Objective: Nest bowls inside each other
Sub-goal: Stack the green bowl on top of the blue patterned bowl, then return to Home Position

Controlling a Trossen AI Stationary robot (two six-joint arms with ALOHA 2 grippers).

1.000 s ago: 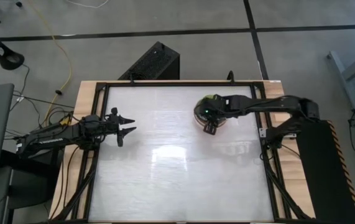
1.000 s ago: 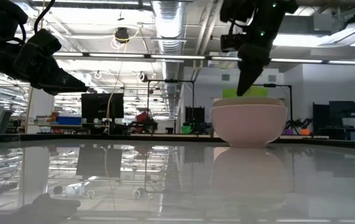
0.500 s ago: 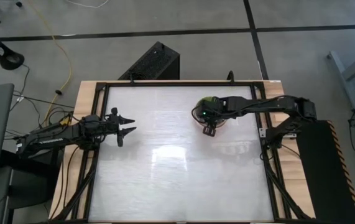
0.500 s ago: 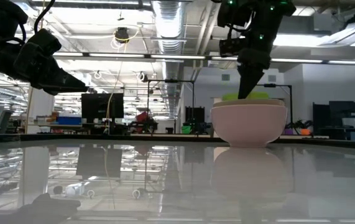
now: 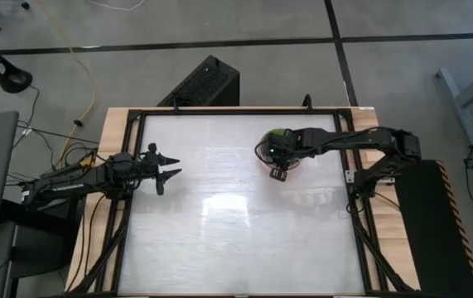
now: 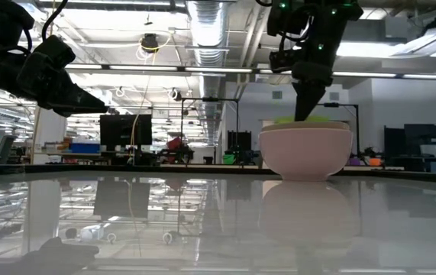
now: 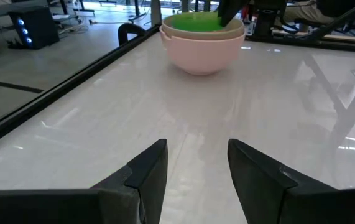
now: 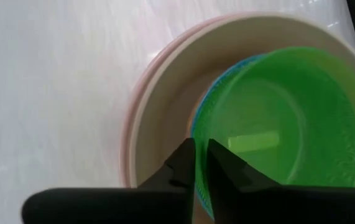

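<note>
The bowls stand nested in one stack at the table's far right: a salmon-pink bowl [image 6: 305,156] outermost, then a cream-white one [image 8: 165,112], a light-blue one [image 8: 203,102] and a bright-green one [image 8: 276,124] innermost. My right gripper [image 8: 201,163] points steeply down over the stack. It is open by a narrow gap, with its fingertips on either side of the green bowl's rim. My left gripper [image 7: 196,162] waits open at the table's left edge, well above the top and level. My right gripper's fingers [image 8: 180,165] stand astride the green bowl's rim [image 8: 197,127] from above. Whether they still touch it I cannot tell. The green bowl sits in the blue one.
A black frame [image 5: 128,165] runs around the glossy white tabletop [image 5: 219,223]. The wide stretch of table between the two grippers and toward the near edge bears nothing else.
The green bowl has sunk into the stack. A second ago it stood well above the cream rim. Now only a thin strip of it shows over that rim. My right gripper has dipped slightly with it over the stack.
</note>
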